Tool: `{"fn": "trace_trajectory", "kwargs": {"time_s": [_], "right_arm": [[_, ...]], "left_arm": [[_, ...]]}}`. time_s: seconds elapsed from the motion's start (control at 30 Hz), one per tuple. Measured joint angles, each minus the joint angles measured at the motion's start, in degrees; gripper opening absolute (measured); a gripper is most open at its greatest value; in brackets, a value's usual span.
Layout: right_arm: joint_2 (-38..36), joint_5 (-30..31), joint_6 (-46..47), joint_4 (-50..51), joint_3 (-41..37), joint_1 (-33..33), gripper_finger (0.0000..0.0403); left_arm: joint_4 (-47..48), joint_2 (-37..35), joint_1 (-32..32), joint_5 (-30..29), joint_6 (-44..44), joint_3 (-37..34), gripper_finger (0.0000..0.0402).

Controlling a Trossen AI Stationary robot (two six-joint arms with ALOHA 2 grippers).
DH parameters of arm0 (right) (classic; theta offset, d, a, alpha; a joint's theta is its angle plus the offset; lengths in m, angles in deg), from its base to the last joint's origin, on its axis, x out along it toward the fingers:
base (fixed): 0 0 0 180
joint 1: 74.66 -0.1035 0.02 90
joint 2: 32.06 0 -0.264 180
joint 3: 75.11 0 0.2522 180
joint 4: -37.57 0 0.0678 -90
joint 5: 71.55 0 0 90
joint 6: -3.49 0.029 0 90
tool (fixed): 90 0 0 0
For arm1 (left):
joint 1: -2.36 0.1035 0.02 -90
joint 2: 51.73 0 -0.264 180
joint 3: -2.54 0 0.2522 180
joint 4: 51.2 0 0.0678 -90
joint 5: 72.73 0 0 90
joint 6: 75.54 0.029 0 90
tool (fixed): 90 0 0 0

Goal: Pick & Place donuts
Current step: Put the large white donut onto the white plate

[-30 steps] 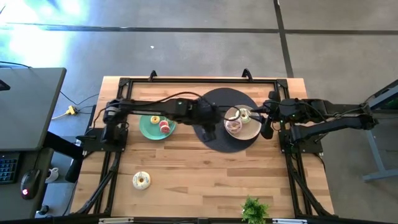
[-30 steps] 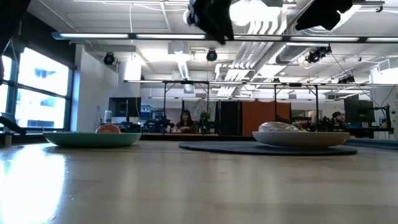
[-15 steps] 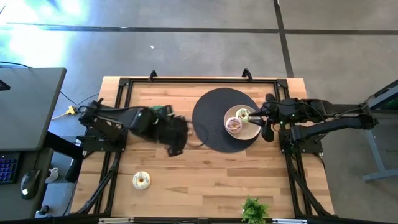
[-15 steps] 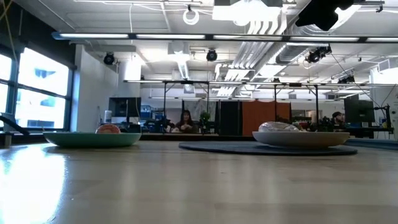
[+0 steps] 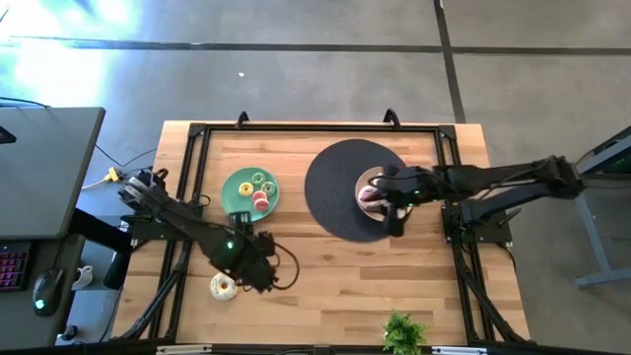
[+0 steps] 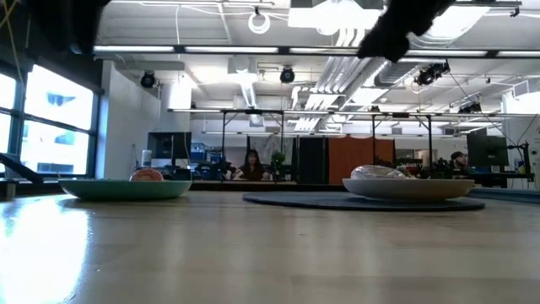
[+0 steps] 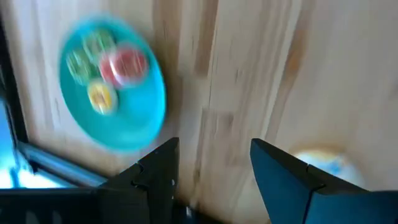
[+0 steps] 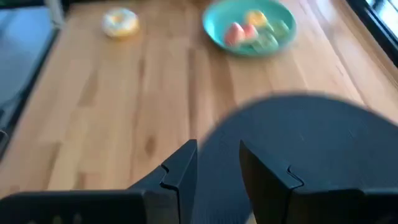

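A white iced donut (image 5: 224,286) lies flat on the wood near the table's near-left; it shows blurred beside my right finger in the left wrist view (image 7: 323,163). My left gripper (image 5: 262,273) (image 7: 214,168) hovers open just right of it. The green plate (image 5: 237,204) (image 7: 134,121) (image 8: 249,38) carries small green, yellow and red-pink donuts (image 5: 260,200) (image 6: 147,175). A beige plate (image 5: 363,184) (image 6: 405,188) with a pinkish donut (image 5: 371,194) sits on the round black mat (image 5: 335,187). My right gripper (image 5: 392,209) (image 8: 217,167) hangs open over that plate and hides most of it.
A leafy plant sprig (image 5: 401,333) stands at the near edge, right of centre. A black frame runs along the table's left, far and right sides. Bare wood (image 5: 335,286) lies between the white donut and the sprig. People and desks show in the room behind the table.
My left gripper has swung from the black mat's left edge, past the green plate, toward the table's near-left, ending beside the white donut. My right gripper has moved toward the table's left, from the beige plate's right rim to over the plate. The green plate's donuts now show uncovered.
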Motion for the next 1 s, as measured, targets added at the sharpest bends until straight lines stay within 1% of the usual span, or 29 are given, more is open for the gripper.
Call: {"fn": "trace_trajectory", "kwargs": {"time_s": [0.1,0.2,0.33,0.4,0.5,0.63,0.73,0.8,0.9,1.0], "right_arm": [[3.4,-1.8,-2.3,-7.5,0.0,-0.5,0.0117],[5.3,-3.4,-3.8,-12.0,0.0,-0.9,0.0117],[5.7,-4.6,-4.9,-12.6,0.0,-0.9,0.0117],[5.7,-4.6,-4.9,-12.6,0.0,-0.9,0.0117],[5.7,-4.6,-4.9,-12.7,0.0,-0.9,0.0117],[5.7,-4.6,-5.0,-12.7,0.0,-0.9,0.0117],[5.7,-4.6,-5.0,-12.7,0.0,-0.9,0.0117],[5.7,-4.6,-5.0,-12.7,0.0,-0.9,0.0117],[5.7,-4.6,-5.0,-12.8,0.0,-0.9,0.0117],[5.7,-4.6,-4.9,-12.8,0.0,-0.9,0.0117]], "left_arm": [[-1.1,-1.5,-1.7,3.2,-3.8,-6.8,0.0193],[-7.1,-5.2,-2.8,7.4,-5.1,-13.2,0.0193],[-18.8,-12.0,-3.8,12.8,-6.8,-21.6,0.0193],[-24.6,-15.0,-4.2,13.7,-10.4,-25.7,0.0193],[-29.5,-18.3,-5.6,14.6,-16.7,-31.0,0.0193],[-32.9,-18.2,-7.3,19.7,-22.4,-36.5,0.0193],[-35.7,-17.3,-8.3,25.7,-23.1,-38.9,0.0193],[-35.7,-16.0,-8.3,28.2,-22.7,-40.2,0.0193],[-38.2,-15.2,-8.3,28.9,-22.7,-40.6,0.0193],[-38.8,-14.8,-8.2,28.7,-22.1,-40.9,0.0193]]}}
